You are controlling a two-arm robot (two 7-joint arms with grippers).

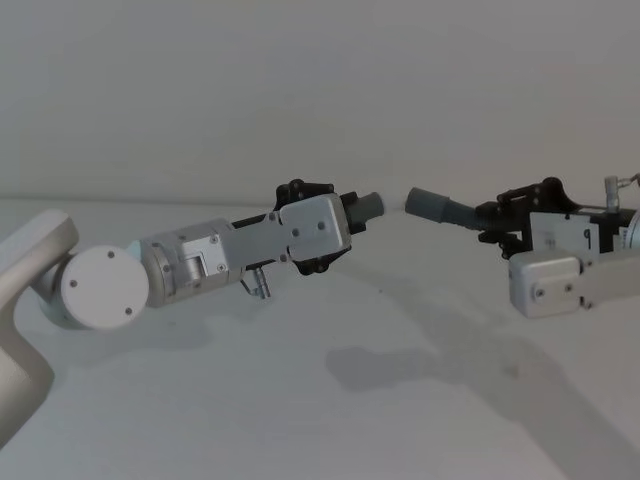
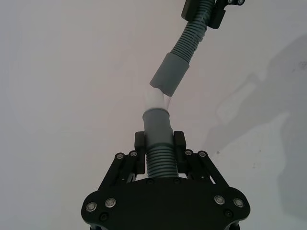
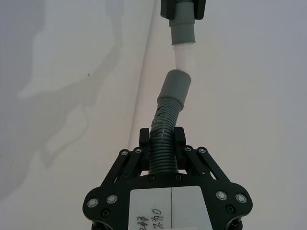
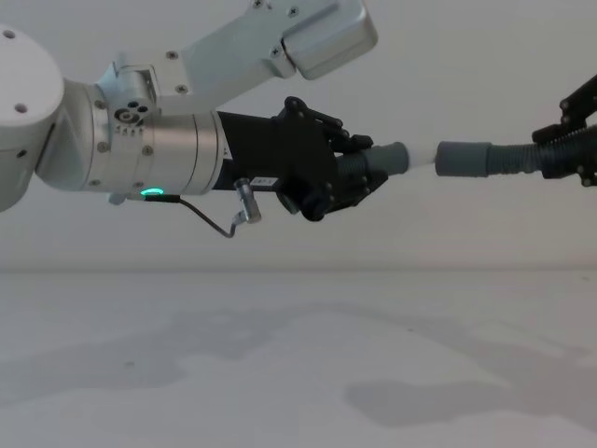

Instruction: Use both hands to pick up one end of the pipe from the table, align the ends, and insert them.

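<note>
A plain matte white table (image 4: 298, 373) is seen nearest the robot, at six o'clock in the chest view, with soft shadows of the arms lying across it. Above it, both pipe pieces are held in the air, well clear of the surface.

At nine o'clock in the chest view, the left black angular two-finger gripper (image 4: 359, 177) on its silver-grey arm is clamped around a ribbed dark grey plastic hose piece (image 2: 159, 155). A smooth grey cuff and a narrower white tip (image 2: 156, 99) stick out past its fingers.

At three o'clock, the right black two-finger gripper (image 3: 163, 143) is closed on the longer ribbed grey hose piece (image 3: 165, 127), whose bent length ends in a wider smooth grey sleeve (image 4: 465, 157).

In the chest view the two ends are faced toward each other at about the same height, the white tip just beside the sleeve mouth but not inside it. In the left wrist view the sleeve is angled off the tip's line. Each piece is gripped behind its cuff, probably so the mating ends are left free. Alignment is judged nearly done; insertion is not yet made
</note>
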